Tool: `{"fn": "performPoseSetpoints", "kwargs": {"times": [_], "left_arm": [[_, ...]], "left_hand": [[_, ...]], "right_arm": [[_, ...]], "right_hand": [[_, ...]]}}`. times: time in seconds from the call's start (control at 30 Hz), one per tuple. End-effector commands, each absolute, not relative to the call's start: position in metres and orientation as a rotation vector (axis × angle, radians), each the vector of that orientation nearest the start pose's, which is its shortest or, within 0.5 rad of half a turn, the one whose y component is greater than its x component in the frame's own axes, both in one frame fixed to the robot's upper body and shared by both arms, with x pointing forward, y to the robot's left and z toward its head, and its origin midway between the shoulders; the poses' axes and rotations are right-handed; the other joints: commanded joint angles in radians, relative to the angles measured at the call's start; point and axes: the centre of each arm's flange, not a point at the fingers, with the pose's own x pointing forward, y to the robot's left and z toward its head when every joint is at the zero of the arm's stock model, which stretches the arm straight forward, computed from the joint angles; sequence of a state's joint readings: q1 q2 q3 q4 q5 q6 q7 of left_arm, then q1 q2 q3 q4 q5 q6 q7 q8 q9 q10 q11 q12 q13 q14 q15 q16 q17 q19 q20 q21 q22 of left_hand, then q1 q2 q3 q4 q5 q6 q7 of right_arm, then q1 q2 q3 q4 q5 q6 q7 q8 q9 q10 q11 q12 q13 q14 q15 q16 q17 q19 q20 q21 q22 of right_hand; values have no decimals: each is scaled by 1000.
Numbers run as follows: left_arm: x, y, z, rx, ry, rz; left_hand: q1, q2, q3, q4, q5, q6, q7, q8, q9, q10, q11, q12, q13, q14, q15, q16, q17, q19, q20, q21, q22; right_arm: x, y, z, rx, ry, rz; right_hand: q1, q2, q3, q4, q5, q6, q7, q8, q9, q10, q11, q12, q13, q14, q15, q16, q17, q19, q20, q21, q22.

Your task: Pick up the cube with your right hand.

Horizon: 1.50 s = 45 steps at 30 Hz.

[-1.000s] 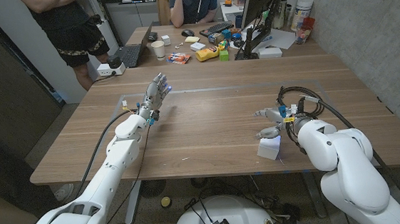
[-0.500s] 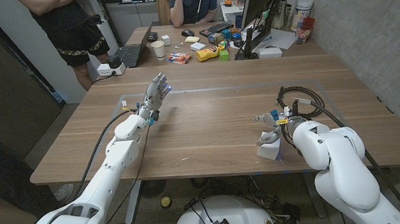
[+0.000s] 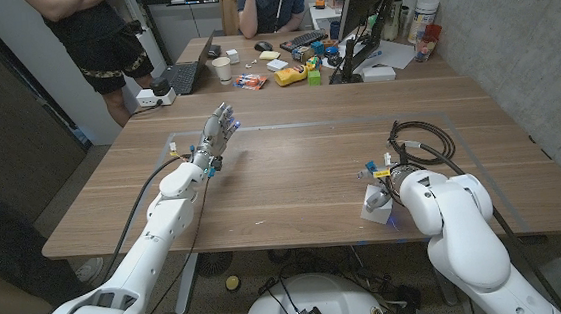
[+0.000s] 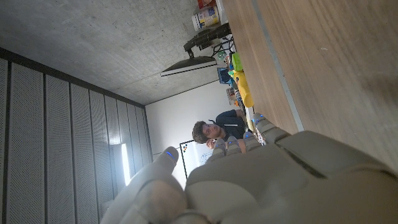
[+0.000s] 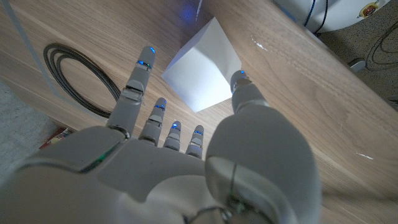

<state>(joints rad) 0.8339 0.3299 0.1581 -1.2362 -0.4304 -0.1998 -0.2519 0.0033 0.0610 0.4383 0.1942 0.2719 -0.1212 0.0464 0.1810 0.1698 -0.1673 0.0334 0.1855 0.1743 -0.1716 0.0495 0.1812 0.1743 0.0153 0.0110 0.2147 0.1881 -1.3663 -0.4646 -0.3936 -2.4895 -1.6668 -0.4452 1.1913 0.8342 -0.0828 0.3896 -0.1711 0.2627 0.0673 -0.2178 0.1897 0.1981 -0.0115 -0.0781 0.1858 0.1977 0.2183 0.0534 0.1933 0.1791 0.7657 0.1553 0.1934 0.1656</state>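
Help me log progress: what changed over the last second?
The right hand has drawn in over the white cube, fingers spread around it in the right wrist view, not clearly gripping yet. The cube stayed near the table's front edge; the left hand stayed raised.

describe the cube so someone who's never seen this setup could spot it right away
On the wooden table, look to the near edge on the robot's right side, just under the right hand. The cube sits there, close to a coiled black cable. It is plain white and sharp-edged, the only blocky thing on that table.
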Motion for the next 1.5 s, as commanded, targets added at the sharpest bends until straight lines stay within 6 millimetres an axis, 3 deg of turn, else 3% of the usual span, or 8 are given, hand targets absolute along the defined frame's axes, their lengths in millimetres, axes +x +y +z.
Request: {"fn": "performPoseSetpoints", "kwargs": {"times": [0.03, 0.2, 0.33, 0.53, 0.83, 1.03, 1.17, 1.5], "left_arm": [[659, 286, -27, -2, -584, -286], [658, 286, -28, -2, -584, -286], [657, 287, -29, -1, -583, -287], [656, 287, -29, -3, -584, -287], [656, 289, -30, -6, -585, -281], [656, 290, -29, -8, -589, -279], [657, 290, -28, -8, -590, -279], [659, 291, -25, -4, -594, -279]], "left_hand": [[-4, 110, -7, -1, 4, 3, 1, 4, 6, -4, 1, 7, 3, -19, -1, 7, 5, 2, 10, 4, 3], [-5, 110, -8, -1, 4, 4, 1, 4, 6, -4, 2, 7, 3, -18, -1, 7, 5, 3, 10, 4, 3], [-5, 110, -9, -1, 4, 4, 1, 4, 6, -4, 3, 7, 3, -18, -1, 7, 5, 3, 10, 4, 3], [-5, 110, -10, -1, 5, 5, 2, 4, 6, -4, 2, 6, 3, -18, -1, 7, 5, 3, 9, 4, 3], [-5, 111, -12, -1, 5, 5, 3, 3, 6, -4, 3, 6, 3, -19, 0, 6, 5, 3, 9, 4, 3], [-5, 111, -13, -1, 6, 5, 3, 3, 6, -4, 2, 6, 3, -19, -1, 6, 5, 3, 8, 4, 4], [-5, 111, -14, -1, 6, 5, 3, 3, 6, -5, 2, 6, 3, -19, -1, 6, 5, 3, 8, 4, 4], [-5, 111, -16, -1, 7, 5, 4, 2, 6, -6, 1, 5, 3, -20, -1, 6, 5, 2, 8, 4, 3]], "right_arm": [[421, -163, -74, -1782, 177, 149], [423, -161, -76, -1788, 184, 166], [422, -160, -76, -1787, 165, 141], [421, -160, -75, -1790, 136, 123], [423, -160, -74, -1784, 123, 110], [426, -161, -72, -1770, 117, 117], [429, -162, -71, -1754, 109, 130], [434, -163, -69, -1726, 124, 163]], "right_hand": [[18, -1, 7, 1, 0, -7, -4, 3, 2, -19, -2, -2, 2, 11, -4, 5, 6, 18, -2, 7, 1], [44, 2, -5, 9, -10, -17, -4, 4, 2, -5, -4, 12, 2, 52, -21, 18, 8, 68, -34, 17, 2], [106, 38, -33, 23, -32, 17, -4, 22, 8, 90, -42, 49, 9, 170, -96, 54, 19, 176, -139, 28, 4], [170, 80, -50, 22, -42, 89, -4, 45, 16, 154, -61, 71, 20, 261, -161, 88, 35, 246, -204, 35, 7], [310, 184, -103, 19, -71, 290, -4, 125, 67, 228, -49, 138, 95, 429, -249, 243, 194, 353, -306, 72, 27], [395, 227, -118, 14, -78, 476, 2, 219, 118, 296, -41, 226, 174, 498, -265, 324, 319, 377, -328, 109, 40], [460, 235, -120, 11, -83, 592, 72, 288, 156, 341, -23, 293, 236, 555, -273, 357, 391, 389, -358, 142, 50], [508, 232, -129, 16, -83, 604, 125, 320, 200, 391, 8, 376, 311, 610, -275, 369, 461, 378, -367, 176, 61]]}}
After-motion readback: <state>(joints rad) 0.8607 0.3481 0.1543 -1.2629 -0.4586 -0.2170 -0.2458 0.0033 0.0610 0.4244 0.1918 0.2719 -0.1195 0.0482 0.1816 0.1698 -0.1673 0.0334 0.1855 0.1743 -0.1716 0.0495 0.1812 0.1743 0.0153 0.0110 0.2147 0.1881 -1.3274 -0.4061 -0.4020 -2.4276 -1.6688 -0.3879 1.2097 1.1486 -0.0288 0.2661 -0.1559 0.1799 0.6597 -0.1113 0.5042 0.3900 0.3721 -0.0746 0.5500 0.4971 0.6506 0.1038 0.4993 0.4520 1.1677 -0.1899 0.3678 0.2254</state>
